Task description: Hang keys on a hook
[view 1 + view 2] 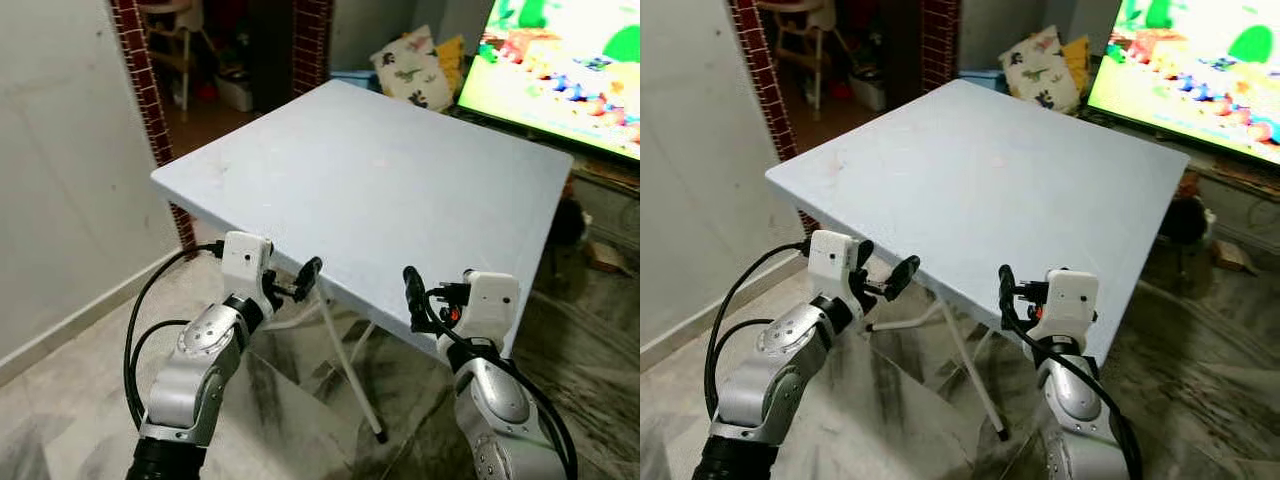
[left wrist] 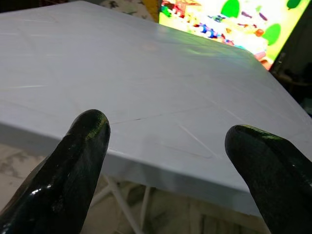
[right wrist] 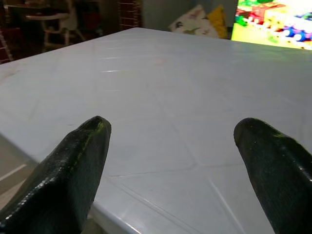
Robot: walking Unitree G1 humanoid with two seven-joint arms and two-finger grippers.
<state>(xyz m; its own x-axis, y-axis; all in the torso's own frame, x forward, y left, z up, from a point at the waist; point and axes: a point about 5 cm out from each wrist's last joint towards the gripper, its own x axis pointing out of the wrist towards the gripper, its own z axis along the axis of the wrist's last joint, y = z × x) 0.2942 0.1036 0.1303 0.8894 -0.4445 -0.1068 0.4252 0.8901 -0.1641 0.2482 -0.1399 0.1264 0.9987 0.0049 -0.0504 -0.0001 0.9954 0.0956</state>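
Observation:
A pale blue-grey square table (image 1: 380, 170) stands right in front of me, its top bare. My left gripper (image 1: 290, 283) hovers at the table's near edge, a little above the level of the top, with its two black fingers (image 2: 83, 146) spread apart and nothing between them. My right gripper (image 1: 435, 300) is held at the near corner of the table at about the same height. It is open too, and its fingers (image 3: 78, 161) frame bare tabletop.
A lit television (image 1: 570, 60) stands behind the table at the right, with patterned cushions (image 1: 415, 65) beside it. A brick pillar (image 1: 150, 110) and a white wall (image 1: 60, 180) bound the left. White folding legs (image 1: 350, 370) slant under the table onto a marble floor (image 1: 300, 420).

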